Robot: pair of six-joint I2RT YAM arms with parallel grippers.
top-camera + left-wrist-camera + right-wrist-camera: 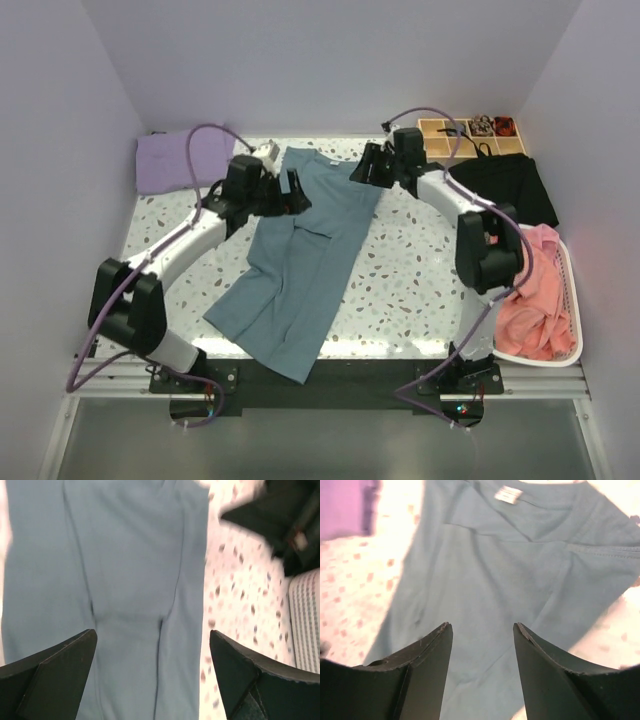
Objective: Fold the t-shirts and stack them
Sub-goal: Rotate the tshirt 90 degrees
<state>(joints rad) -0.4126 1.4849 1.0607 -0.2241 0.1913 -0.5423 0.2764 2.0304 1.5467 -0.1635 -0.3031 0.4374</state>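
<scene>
The slate-blue t-shirt (300,260) lies folded lengthwise down the middle of the table, collar at the far end. My left gripper (291,190) hovers over its upper left edge, jaws wide open; in the left wrist view the blue cloth (125,570) spreads below the gripper (152,632) with nothing between the fingers. My right gripper (362,170) hangs over the shirt's upper right edge, open; the right wrist view shows the gripper (482,625) above the shirt (510,570) near its white neck label (508,495). A lavender t-shirt (175,160) lies folded at the back left.
A white basket (570,300) at the right edge holds salmon-pink t-shirts (535,300). Behind it lies a black cloth (510,185), and a wooden compartment tray (470,135) sits at the back right. White walls close in the table's left, right and far sides.
</scene>
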